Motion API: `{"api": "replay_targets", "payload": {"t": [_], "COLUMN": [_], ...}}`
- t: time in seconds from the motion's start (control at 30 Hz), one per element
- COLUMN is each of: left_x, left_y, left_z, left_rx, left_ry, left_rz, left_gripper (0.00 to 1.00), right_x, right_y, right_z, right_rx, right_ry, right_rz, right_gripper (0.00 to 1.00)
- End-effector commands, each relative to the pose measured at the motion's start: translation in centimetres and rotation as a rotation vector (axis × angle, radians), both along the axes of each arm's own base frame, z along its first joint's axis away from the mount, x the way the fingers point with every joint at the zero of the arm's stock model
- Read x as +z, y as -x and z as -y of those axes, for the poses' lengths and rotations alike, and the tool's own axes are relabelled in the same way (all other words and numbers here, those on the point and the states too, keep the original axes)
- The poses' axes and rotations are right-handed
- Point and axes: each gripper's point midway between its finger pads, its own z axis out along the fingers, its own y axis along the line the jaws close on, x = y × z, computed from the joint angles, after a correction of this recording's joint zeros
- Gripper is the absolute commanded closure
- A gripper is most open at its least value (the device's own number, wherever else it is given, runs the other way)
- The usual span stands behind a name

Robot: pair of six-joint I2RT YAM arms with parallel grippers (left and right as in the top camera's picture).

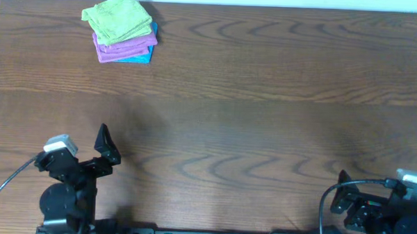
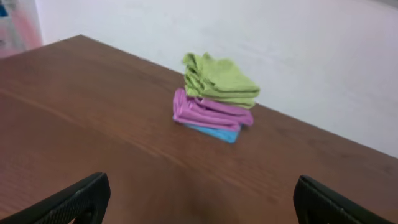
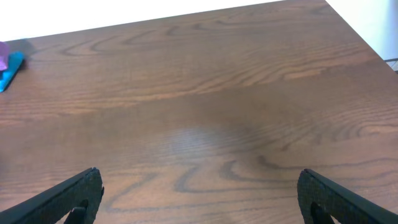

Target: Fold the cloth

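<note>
- Cloth (image 1: 119, 18) tops a purple cloth (image 1: 131, 45) and a blue cloth (image 1: 140, 57); pinch too deep and you lift all three.
- Left gripper (image 2: 202, 196) and right gripper (image 3: 199, 193) stand wide, empty.

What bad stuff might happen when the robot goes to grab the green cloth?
The green cloth lies on top of a purple cloth and a blue cloth, so a deep pinch might grab those too or drag the whole pile. The pile sits near the table's far edge, so a clumsy push from the open left gripper might slide it off.
</note>
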Motion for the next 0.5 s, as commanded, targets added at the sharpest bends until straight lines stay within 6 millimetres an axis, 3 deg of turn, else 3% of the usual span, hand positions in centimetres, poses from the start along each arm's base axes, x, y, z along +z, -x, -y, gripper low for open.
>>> {"api": "replay_targets", "payload": {"t": [0.0, 0.47], "left_x": [-0.8, -4.9], "left_y": [0.0, -0.6], "left_z": [-0.8, -0.8], "left_rx": [0.046, 0.049], "left_ry": [0.013, 0.049], "left_rz": [0.009, -0.012], "left_gripper": [0.05, 0.05], "right_x": [-0.1, 0.0], "right_y": [0.0, 0.0], "right_z": [0.1, 0.1], "right_rx": [-0.013, -0.013], "right_ry": [-0.013, -0.013], "right_rz": [0.001, 0.001], "right_gripper": [0.01, 0.01]}}
